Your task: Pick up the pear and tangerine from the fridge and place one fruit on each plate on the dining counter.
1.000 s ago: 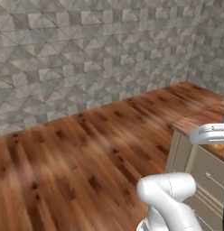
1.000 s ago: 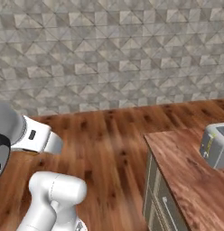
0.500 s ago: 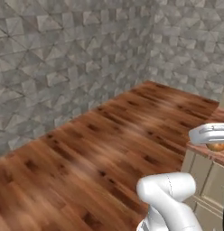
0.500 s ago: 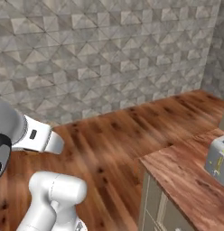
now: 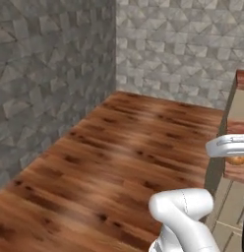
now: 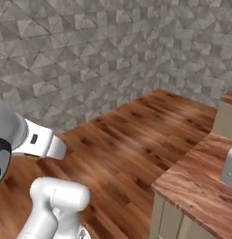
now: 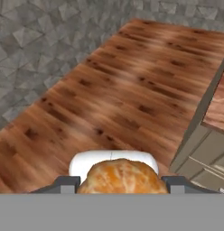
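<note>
Between the dark fingertips, hand (image 7: pixel 117 180) clamped on tangerine (image 7: pixel 123 177), wood floor (image 7: pixel 132 90) below, beige cabinet (image 7: pixel 199 153) alongside

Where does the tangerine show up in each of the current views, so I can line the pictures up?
Left base view: the tangerine peeks out at the far right edge, under the white hand.
Right base view: I can't make it out here.
Hand view: bottom centre, held in the shut claw.
Shared landmark: the wooden floor meeting the grey stone wall.
</note>
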{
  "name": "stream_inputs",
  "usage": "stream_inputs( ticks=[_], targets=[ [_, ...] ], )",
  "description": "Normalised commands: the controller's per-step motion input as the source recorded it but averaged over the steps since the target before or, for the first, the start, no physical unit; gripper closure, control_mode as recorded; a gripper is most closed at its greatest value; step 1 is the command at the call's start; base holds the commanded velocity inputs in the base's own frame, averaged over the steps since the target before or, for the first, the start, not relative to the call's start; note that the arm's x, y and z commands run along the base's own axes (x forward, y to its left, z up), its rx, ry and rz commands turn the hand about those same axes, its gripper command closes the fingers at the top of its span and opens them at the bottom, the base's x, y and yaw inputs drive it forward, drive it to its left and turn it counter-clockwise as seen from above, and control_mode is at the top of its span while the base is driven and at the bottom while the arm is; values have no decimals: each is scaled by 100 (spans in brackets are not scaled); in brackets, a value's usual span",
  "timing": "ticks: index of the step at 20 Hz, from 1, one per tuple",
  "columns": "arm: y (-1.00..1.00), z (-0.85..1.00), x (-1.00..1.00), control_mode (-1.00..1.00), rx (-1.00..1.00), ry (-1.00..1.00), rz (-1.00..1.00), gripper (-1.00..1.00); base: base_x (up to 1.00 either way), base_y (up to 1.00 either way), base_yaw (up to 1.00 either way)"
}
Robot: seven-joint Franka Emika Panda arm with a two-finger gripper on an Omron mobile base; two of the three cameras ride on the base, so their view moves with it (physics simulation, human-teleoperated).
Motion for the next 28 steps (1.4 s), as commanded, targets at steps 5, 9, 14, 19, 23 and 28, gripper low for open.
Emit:
stream_inputs(
  ticks=[5,9,14,19,23,28],
  targets=[
    [0,0,0,100,0,0,0,100,81,36,-50],
    [0,0,0,100,0,0,0,100,85,39,-49],
    [0,0,0,100,0,0,0,100,89,41,-48],
    [0,0,0,100,0,0,0,100,88,32,-46],
    [0,0,0,100,0,0,0,100,90,31,-45],
    [0,0,0,100,0,0,0,100,93,34,-46]
  ],
)
